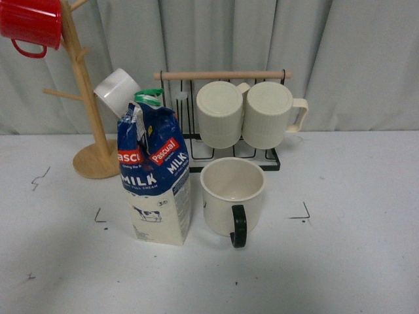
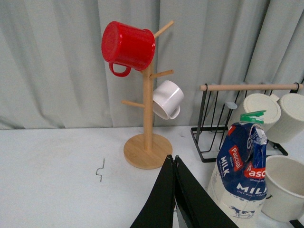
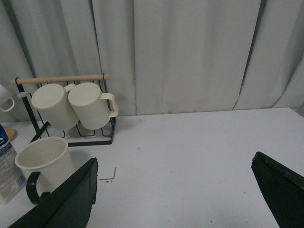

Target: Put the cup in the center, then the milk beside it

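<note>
The cup (image 1: 232,186) stands upright in the marked center (image 1: 288,190) of the white surface (image 1: 353,261), handle toward me, the milk (image 1: 156,190) just left of it. My left pincer (image 2: 174,159) is pressed closed on nothing; my right pincer (image 3: 175,161) gapes wide.

Milk (image 1: 157,186): one carton, on the tabletop (image 1: 353,261).
Cup (image 1: 226,186) with black handle: one.
Ribbed mugs (image 1: 219,114) (image 1: 268,114): two, both on the rack (image 1: 226,75); one rack.
Red mug (image 1: 31,21): one. White cup (image 1: 116,91): one. Both hang on the tree (image 1: 88,111); one tree.
Drinking vessels in all: five.
Corner marks (image 1: 98,216) (image 1: 304,214): two clear in the front view. Other small dark scribbles on the tabletop: too faint to count surely.
</note>
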Tool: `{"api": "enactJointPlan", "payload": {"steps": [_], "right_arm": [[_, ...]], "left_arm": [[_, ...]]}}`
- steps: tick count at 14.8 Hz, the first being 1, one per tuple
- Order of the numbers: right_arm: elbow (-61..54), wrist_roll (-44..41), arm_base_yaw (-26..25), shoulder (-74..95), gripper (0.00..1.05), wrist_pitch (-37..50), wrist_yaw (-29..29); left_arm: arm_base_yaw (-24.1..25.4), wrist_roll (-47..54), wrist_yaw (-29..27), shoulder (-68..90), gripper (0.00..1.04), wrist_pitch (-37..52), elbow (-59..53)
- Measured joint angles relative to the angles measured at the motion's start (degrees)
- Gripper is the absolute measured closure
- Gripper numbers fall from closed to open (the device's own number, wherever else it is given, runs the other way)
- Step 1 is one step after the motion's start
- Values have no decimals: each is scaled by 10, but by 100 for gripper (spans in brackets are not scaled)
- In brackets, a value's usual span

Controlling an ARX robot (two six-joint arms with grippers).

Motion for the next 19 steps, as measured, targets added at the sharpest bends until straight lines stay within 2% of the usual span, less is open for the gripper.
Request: {"api": "enactJointPlan", "payload": {"steps": [2, 3, 4, 9, 10, 13, 18, 19], "right_arm": [[0, 0, 0, 0, 6, 0, 0], [0, 0, 0, 0, 6, 0, 0], [0, 0, 0, 0, 6, 0, 0], [0, 0, 0, 0, 6, 0, 0], [0, 0, 0, 0, 6, 0, 0], [0, 0, 0, 0, 6, 0, 0], [0, 0, 0, 0, 6, 0, 0], [0, 0, 0, 0, 6, 0, 0]], "left_arm": [[17, 0, 12, -39, 103, -16, -18], [48, 1, 54, -60, 103, -30, -29], [73, 0, 62, -78, 103, -42, -38], [71, 1, 70, -164, 103, -99, -59], [71, 1, 71, -172, 103, -83, -75], [71, 1, 71, -240, 103, -154, -75], [71, 1, 71, -299, 103, -210, -75], [71, 1, 72, -357, 103, -302, -75]]}}
